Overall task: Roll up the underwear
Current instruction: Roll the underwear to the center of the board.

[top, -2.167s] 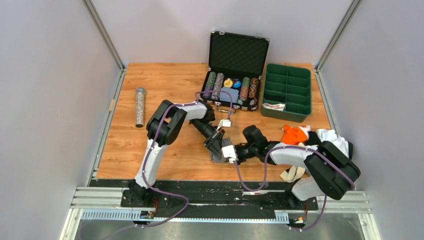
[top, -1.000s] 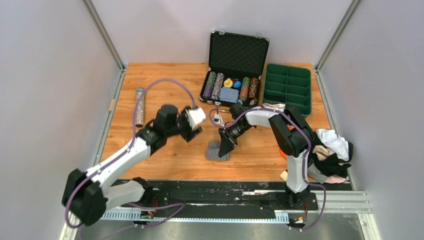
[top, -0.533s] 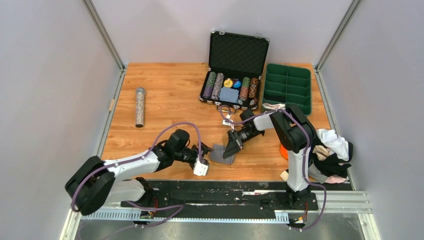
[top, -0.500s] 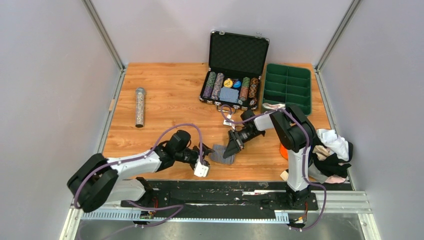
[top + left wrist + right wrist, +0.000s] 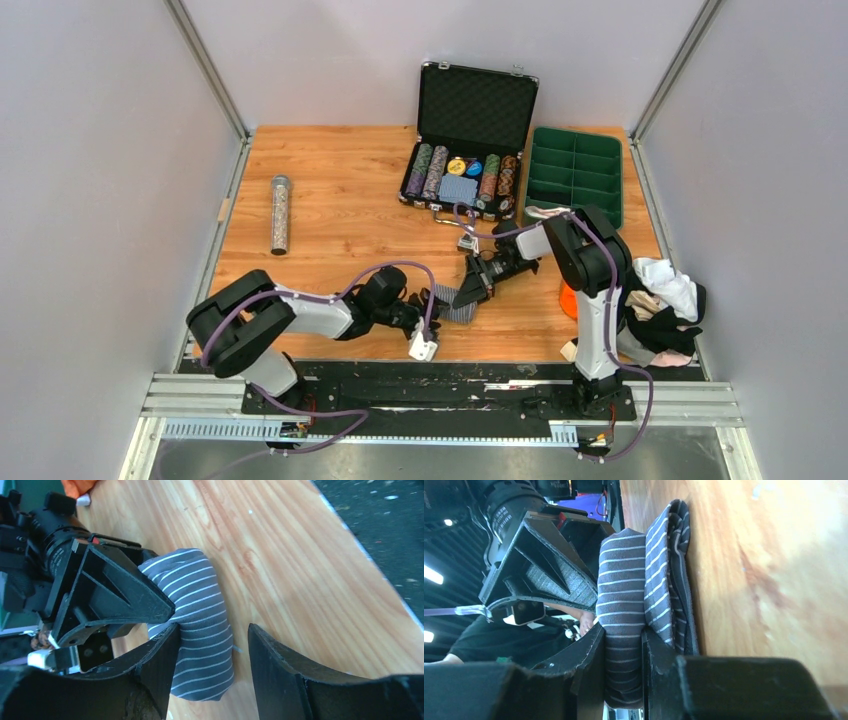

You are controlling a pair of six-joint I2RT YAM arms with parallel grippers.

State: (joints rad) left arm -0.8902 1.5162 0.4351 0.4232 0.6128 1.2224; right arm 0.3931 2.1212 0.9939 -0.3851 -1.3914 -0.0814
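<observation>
The grey-and-white pinstriped underwear lies partly rolled near the table's front edge, between both arms. My right gripper comes at it from the right and is shut on a thick fold of the roll, with flat layers lying beside it on the wood. My left gripper reaches in low from the left and straddles the roll's end. One of its fingers touches the cloth; the other stands apart with bare wood in the gap. More underwear is heaped at the right edge, with an orange piece beside it.
An open poker-chip case stands at the back centre, with the green compartment tray to its right; a pale cloth sits in the tray's front corner. A glittery tube lies at the far left. The black rail runs just in front of the left gripper.
The left arm swung from the table's left middle down to the front edge and reached the roll; its jaws have narrowed. The right gripper kept its hold and shifted slightly right.
</observation>
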